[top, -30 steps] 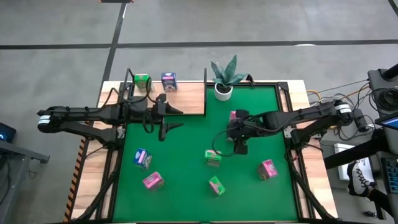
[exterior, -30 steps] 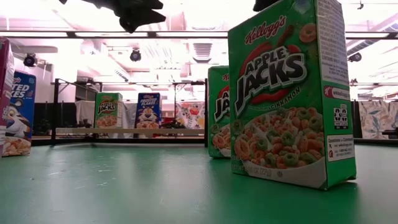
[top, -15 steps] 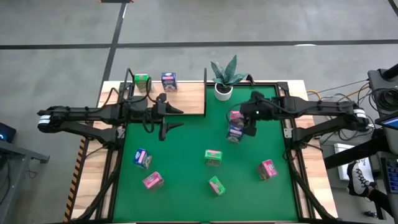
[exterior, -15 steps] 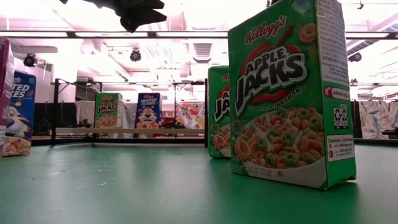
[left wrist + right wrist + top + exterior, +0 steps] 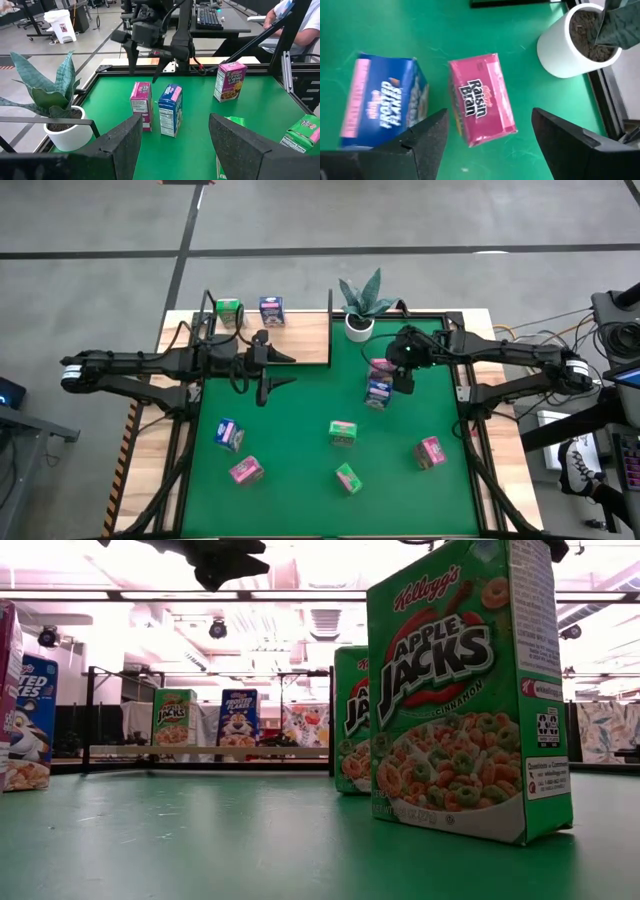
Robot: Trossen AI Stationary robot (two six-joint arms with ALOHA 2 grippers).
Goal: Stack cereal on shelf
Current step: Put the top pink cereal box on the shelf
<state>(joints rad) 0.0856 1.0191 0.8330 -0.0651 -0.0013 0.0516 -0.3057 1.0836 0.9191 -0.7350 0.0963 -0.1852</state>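
Two cartons stand on the shelf [image 5: 300,340] so far: green [image 5: 228,311], blue [image 5: 271,310]. Right gripper [image 5: 402,376], a second ago nearer mid-table, now hangs spread-fingered and empty above the pink box [image 5: 481,99], with a blue box [image 5: 378,393] upright just beside it on the felt. Likely lining up a pick of the pink box. Left gripper [image 5: 268,371] waits spread and empty by the shelf's edge. Five more boxes lie scattered.
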